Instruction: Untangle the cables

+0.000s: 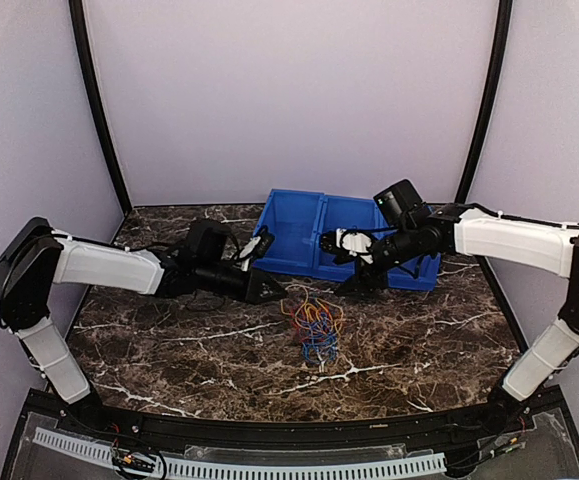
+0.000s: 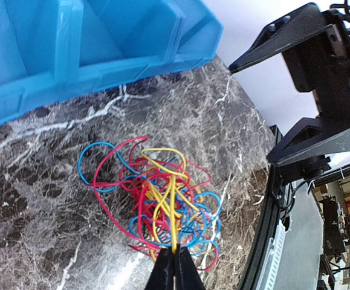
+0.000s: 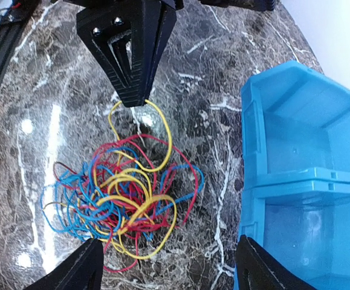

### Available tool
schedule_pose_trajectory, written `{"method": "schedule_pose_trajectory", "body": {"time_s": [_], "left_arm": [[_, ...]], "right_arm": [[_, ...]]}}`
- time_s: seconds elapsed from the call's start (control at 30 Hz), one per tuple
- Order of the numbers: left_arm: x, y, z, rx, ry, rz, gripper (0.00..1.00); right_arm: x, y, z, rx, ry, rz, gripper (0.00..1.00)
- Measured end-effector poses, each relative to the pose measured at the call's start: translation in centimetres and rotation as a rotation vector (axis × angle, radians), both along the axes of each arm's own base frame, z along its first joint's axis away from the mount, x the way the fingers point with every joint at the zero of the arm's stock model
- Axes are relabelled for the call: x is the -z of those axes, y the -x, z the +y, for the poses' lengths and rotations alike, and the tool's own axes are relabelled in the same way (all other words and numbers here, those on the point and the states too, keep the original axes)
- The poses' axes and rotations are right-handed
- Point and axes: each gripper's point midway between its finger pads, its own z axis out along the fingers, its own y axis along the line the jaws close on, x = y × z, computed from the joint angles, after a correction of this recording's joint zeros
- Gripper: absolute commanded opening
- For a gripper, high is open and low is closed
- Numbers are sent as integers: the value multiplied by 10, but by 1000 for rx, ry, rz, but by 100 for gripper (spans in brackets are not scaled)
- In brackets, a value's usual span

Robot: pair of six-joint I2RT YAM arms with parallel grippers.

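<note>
my left gripper [image 2: 175, 267]: clamped on a yellow wire [image 2: 173, 226], 10 o'clock of the cables [image 2: 153, 193] from above.
my right gripper [image 3: 170, 269]: fingers apart, 1 o'clock of cables.

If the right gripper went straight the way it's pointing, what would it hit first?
Most likely the cables: they lie straight ahead of the open right gripper in its wrist view, though depth is unclear.

- The table [image 1: 169, 350] under my arms is dark marble, veined white.
- A blue bin [image 1: 299, 235] stands at its far edge, about midway along.
- The cables [image 1: 312, 325], a red, blue and yellow tangle, lie near its middle, apart from the bin.
</note>
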Motion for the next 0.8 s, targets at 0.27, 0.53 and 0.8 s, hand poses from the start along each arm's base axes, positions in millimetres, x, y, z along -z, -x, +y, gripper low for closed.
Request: {"method": "schedule_pose_trajectory", "body": {"time_s": [0.27, 0.53, 0.8], "left_arm": [[-29, 5, 3, -42, 26, -85, 0], [-51, 15, -2, -73, 45, -129, 0], [-85, 23, 6, -112, 94, -190, 0]], "right_arm": [[-28, 0, 32, -23, -172, 100, 78], [-19, 21, 65, -67, -276, 234, 81], [34, 37, 81, -77, -259, 359, 67]]}}
